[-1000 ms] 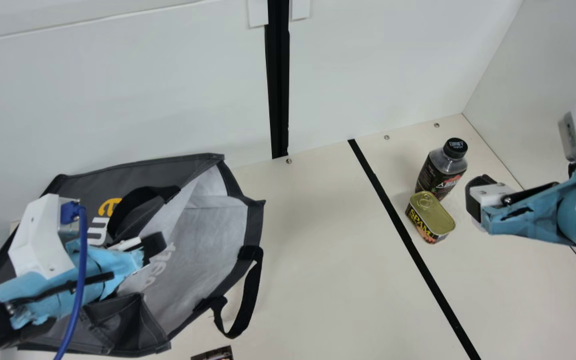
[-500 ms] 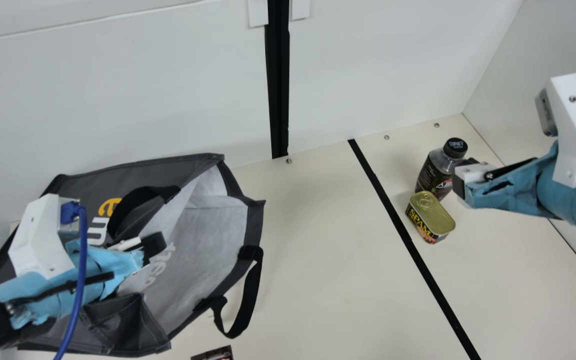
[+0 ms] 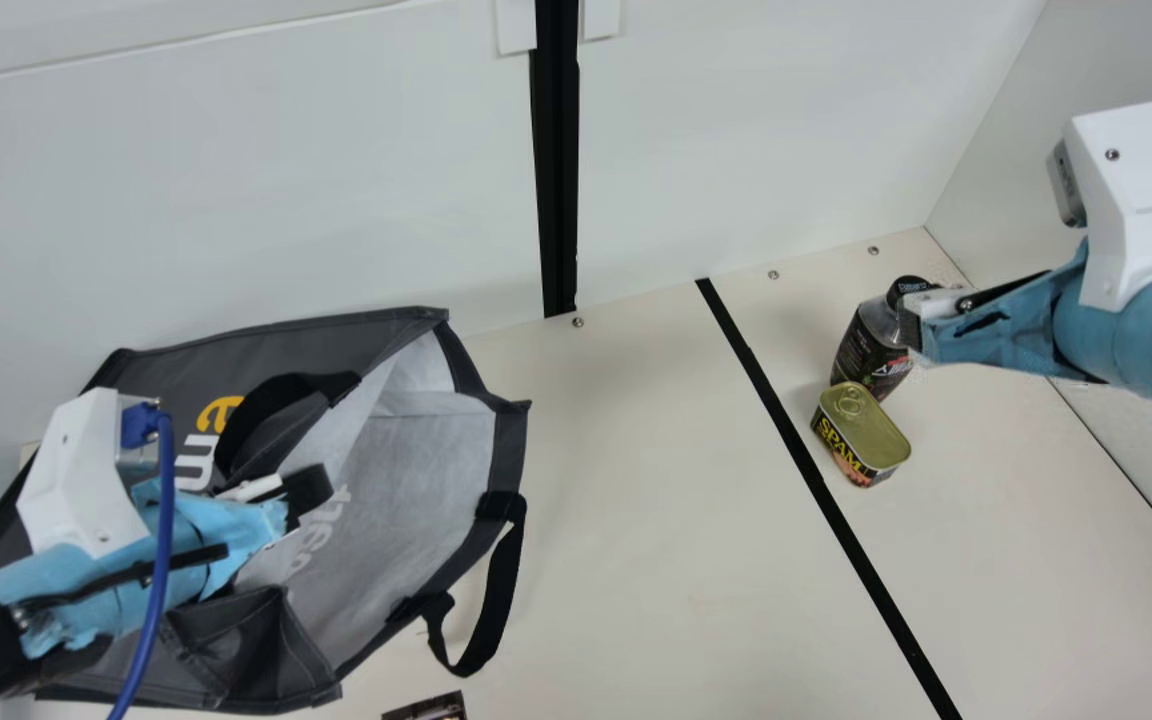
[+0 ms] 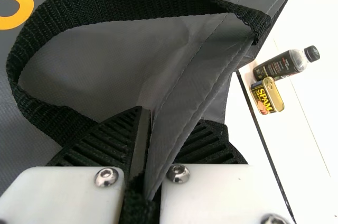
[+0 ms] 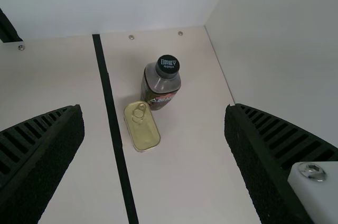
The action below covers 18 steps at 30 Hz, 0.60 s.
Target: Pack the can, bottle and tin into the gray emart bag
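We judge this a robotics lab: pale panels [image 3: 286, 190] enclose a cream bench [image 3: 636, 520] set with small screws [image 3: 578, 322] and marked by a black strip [image 3: 818, 480]; above it we observe a left arm [image 3: 116, 590], blue-cabled, and a right arm [image 3: 1146, 330].

The gray emart bag [image 3: 426, 450] lies open-mouthed on the worktop [image 3: 656, 520], left gripper [image 3: 308, 490] at its rim; near the right gripper [image 3: 918, 322], the bottle [image 3: 868, 350] stands just beside the tin [image 3: 866, 430]
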### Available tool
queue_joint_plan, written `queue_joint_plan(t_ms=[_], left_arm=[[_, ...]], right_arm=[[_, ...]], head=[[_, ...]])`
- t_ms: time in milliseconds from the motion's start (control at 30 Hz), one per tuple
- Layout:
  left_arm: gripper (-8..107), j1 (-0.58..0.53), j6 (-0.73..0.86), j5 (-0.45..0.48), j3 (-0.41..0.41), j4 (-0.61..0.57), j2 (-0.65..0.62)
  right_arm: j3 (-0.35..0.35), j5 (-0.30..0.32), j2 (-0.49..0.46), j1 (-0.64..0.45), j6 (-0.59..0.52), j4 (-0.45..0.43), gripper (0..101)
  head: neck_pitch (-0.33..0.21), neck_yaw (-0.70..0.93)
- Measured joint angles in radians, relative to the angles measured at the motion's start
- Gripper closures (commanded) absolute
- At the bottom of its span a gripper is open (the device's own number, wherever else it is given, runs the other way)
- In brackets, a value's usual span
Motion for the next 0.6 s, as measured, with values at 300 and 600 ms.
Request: queue_joint_plan(t_ms=[300, 600], left_arm=[[89, 0.0, 0.0, 0.0, 0.0, 0.0, 0.0], [89, 0.0, 0.0, 0.0, 0.0, 0.0, 0.0]], right_arm=[[-0.02, -0.044, 0.077, -0.076, -0.067, 0.057, 10], [-0.038, -0.084, 0.155, -0.117, -0.105, 0.096, 10]], head=[[0.002, 0.002], [0.0, 0.0]])
